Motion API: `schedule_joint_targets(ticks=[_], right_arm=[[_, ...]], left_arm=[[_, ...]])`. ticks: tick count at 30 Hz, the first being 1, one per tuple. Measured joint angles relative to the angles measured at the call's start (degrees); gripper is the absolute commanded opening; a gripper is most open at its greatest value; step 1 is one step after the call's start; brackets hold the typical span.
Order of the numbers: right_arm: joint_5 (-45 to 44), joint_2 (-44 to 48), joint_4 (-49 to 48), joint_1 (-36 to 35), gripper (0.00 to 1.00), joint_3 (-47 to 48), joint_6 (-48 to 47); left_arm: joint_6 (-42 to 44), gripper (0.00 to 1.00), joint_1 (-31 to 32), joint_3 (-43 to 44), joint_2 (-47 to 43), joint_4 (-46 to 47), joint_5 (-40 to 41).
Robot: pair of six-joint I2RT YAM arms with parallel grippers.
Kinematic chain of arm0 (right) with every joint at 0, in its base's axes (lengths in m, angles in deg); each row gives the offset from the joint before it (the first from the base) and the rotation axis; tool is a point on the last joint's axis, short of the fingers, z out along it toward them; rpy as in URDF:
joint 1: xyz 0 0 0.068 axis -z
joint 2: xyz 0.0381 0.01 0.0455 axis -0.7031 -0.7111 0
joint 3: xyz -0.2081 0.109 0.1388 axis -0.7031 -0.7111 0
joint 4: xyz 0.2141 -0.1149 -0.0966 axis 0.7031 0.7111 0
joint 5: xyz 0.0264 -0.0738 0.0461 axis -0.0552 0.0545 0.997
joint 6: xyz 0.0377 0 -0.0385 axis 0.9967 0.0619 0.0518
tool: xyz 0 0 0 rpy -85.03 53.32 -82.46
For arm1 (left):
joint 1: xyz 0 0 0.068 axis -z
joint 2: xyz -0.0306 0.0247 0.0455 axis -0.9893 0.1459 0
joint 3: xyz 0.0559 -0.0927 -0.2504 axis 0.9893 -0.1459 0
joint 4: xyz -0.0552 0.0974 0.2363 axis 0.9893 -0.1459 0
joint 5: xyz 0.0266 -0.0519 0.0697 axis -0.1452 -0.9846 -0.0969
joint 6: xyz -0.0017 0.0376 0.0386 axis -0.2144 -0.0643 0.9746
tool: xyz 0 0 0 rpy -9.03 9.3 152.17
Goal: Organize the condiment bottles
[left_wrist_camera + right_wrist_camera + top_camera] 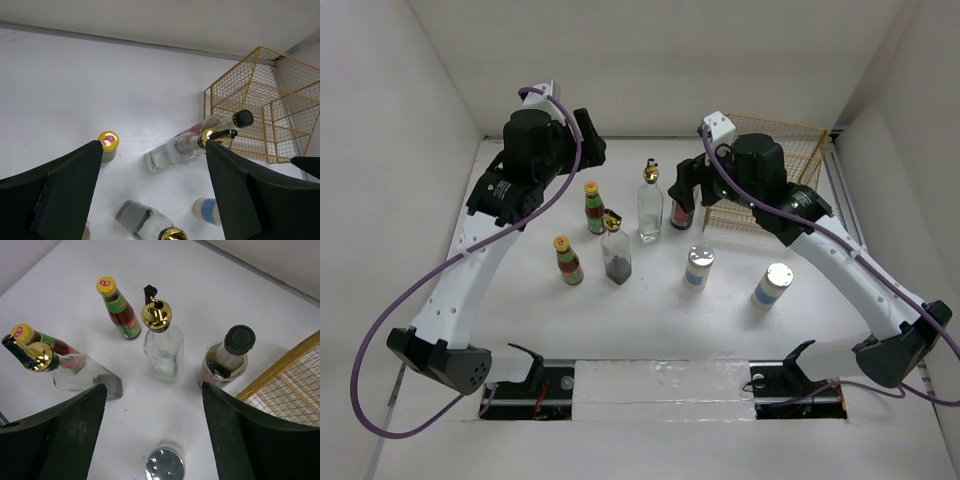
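Landmark: gold wire basket (807, 150), standing at the far right corner of the table (650, 325).
Dark black-capped bottle (681, 210): upright, just beside the basket's near-left corner, outside it.
Clear cruet (650, 203): upright, on the dark bottle's side away from the basket, close to that bottle but apart from it.
Dark-filled cruet (615, 250): upright, further from the basket than the clear cruet and nearer the arm bases.
Far sauce bottle (594, 208): upright, yellow cap, beyond both cruets as seen from the basket.
Near sauce bottle (568, 260): upright, the bottle furthest from the basket.
First shaker (772, 285): upright, straight toward the arm bases from the basket, well apart from it.
Second shaker (699, 267): upright, beside the first shaker on the side toward the cruets, apart from it.
Basket contents: none of the seven bottles is inside.
Left gripper (153, 144): raised, well away from the basket, above the far sauce bottle's area; jaws spread wide, nothing held.
Right gripper (154, 386): raised by the basket's left side, near the dark bottle; jaws spread wide, nothing held or touched.
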Motion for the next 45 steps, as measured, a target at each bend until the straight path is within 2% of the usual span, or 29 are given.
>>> schedule_joint_targets(ticks=[1,2,3,4,5,7,8,9,11,12,13,15,16,17,20,29,39,45], right_arm=[[0.3,-0.3,-0.4,0.0,0.71,-0.1,0.0],[0.6,-0.8,-1.0,0.0,0.39,-0.3,-0.1],[0.9,-1.3,-1.6,0.0,0.20,-0.5,-0.4],[1.2,-1.9,-2.3,-0.1,0.06,-0.8,-0.3],[1.4,-2.5,-3.1,-0.1,0.00,-1.2,-0.3],[1.5,-3.4,-4.4,-0.1,0.00,-2.3,-0.2],[1.5,-3.8,-5.1,-0.1,0.00,-3.0,-0.1],[1.5,-4.3,-5.6,-0.1,0.16,-3.4,-0.1],[1.4,-5.6,-6.2,-0.1,0.41,-3.7,-0.1],[1.4,-6.4,-6.6,-0.1,0.64,-3.8,-0.6],[1.2,-6.9,-6.8,-0.1,0.72,-3.8,-0.3],[0.9,-7.6,-7.8,-0.2,0.80,-4.2,-0.9],[0.7,-7.8,-8.1,-0.2,0.82,-4.4,-0.9],[0.6,-7.9,-8.5,-0.2,0.82,-4.6,-1.0],[0.5,-8.5,-10.0,-0.4,0.82,-4.8,-1.2],[0.6,-16.8,-13.8,-0.6,0.79,-3.2,-2.9],[-1.2,-21.3,-22.3,-1.2,0.75,-2.3,-3.6],[-3.5,-23.3,-25.8,-2.3,0.69,-1.9,-3.9]], left_arm=[[0.0,0.78,0.0,0.0,0.0,0.0,0.0],[0.0,0.76,0.0,0.0,0.0,0.0,0.0],[0.0,0.73,0.0,0.0,0.0,-0.1,0.0],[0.0,0.62,0.0,0.0,0.0,-0.1,0.1],[-0.2,0.52,0.2,0.0,0.0,-0.2,0.2],[-0.4,0.27,0.5,0.0,0.0,-0.2,0.7],[-0.2,0.10,0.9,0.0,0.0,-0.3,1.0],[-0.1,0.07,1.4,0.0,0.0,-0.4,1.3],[0.3,0.07,2.1,0.0,0.2,-0.4,2.0],[0.3,0.15,2.5,0.2,0.3,-0.4,2.3],[0.5,0.23,2.6,0.5,0.7,-0.5,2.8],[0.4,0.35,2.6,1.6,1.6,-0.8,4.2],[0.4,0.40,2.6,1.9,1.9,-0.9,5.0],[0.2,0.50,2.6,2.2,2.1,-1.0,5.6],[-0.4,0.58,2.6,2.4,2.3,-1.5,7.9],[-1.5,0.58,2.6,2.4,2.3,-2.7,9.7],[-3.0,0.58,2.6,2.4,2.3,-4.7,12.3],[-3.5,0.58,2.6,2.4,1.6,-5.1,12.7]])
